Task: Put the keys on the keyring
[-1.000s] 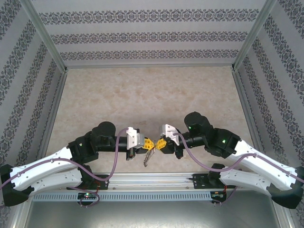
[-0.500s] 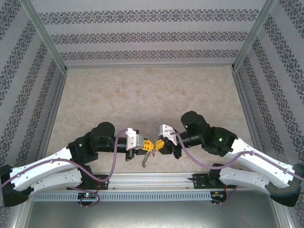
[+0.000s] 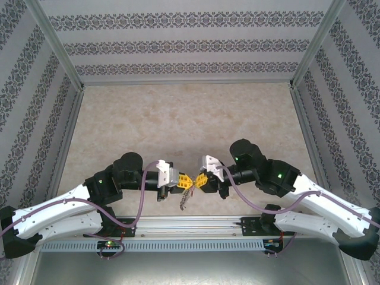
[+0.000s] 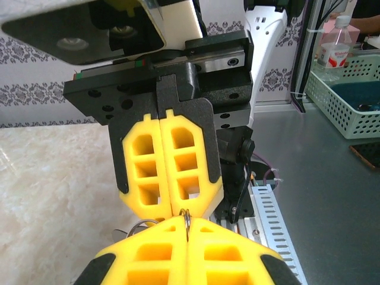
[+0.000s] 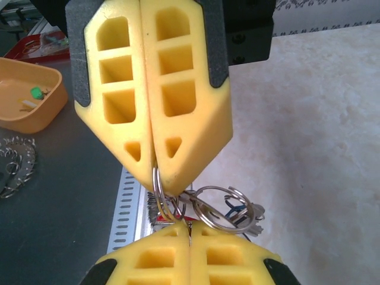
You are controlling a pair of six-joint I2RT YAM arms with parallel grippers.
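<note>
**Both grippers clamped on the keyring, threading in hand**

We see the left gripper (image 3: 189, 180) and the right gripper (image 3: 198, 180) meeting tip to tip low in the centre of the top view. Each has its jaws pressed together on the keyring (image 5: 158, 189), a thin wire loop bridging the two yellow tips. More rings (image 5: 221, 206) and the keys (image 5: 248, 217) hang from it at the lower right of the right wrist view. A chain loop (image 5: 15, 163) lies apart at the left of that view, and we cannot tell its part.

We judge the threading step is in hand. The next move calls for a small, matched twist that slides a key round the coil without either grip slipping.

Room is ample toward the bottom of the top view: the slotted rail (image 3: 190, 224) lies well below the dangling keys. The table (image 3: 190, 119) above is open, and the side walls are well apart.
</note>
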